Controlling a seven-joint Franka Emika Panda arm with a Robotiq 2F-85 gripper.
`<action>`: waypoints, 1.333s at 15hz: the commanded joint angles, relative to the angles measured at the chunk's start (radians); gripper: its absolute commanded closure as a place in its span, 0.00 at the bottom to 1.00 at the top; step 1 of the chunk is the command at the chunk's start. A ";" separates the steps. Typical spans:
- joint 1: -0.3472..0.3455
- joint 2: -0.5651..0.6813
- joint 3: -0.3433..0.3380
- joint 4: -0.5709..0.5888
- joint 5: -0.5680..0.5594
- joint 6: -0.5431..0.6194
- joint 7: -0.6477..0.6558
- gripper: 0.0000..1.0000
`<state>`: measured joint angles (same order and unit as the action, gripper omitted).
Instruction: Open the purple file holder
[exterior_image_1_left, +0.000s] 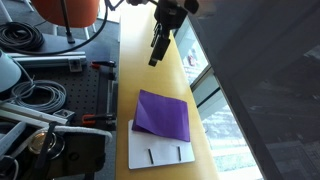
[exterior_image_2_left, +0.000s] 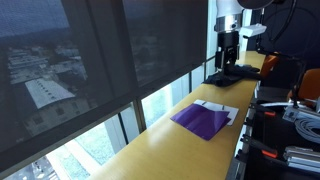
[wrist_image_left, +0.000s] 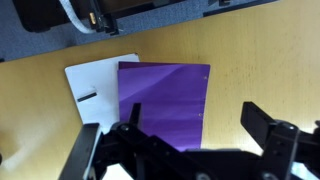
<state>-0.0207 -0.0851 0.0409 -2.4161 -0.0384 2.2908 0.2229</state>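
My pincer (wrist_image_left: 176, 150) hung wide open, holding nothing. Under it, the purple file holder (wrist_image_left: 165, 100) lay flat and shut, partly over a white board (wrist_image_left: 95, 85) on the yellow worktop (wrist_image_left: 265, 60). It looked thin, light and bendy. I thought pinching a loose cover edge was best.

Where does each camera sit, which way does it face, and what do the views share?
Exterior view: high, looking down the yellow table at the purple file holder; hand hangs beyond it.
Exterior view: low beside the windows, facing along the table toward the arm.
Wrist view: straight down; the open hand frames it.
All share the purple file holder.
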 joint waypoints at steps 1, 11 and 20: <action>-0.008 0.058 -0.055 -0.001 0.158 0.063 -0.190 0.00; -0.127 0.210 -0.147 -0.009 0.223 0.176 -0.546 0.00; -0.191 0.363 -0.111 0.028 0.305 0.340 -0.588 0.00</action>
<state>-0.1862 0.2381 -0.0963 -2.4108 0.2301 2.5901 -0.3459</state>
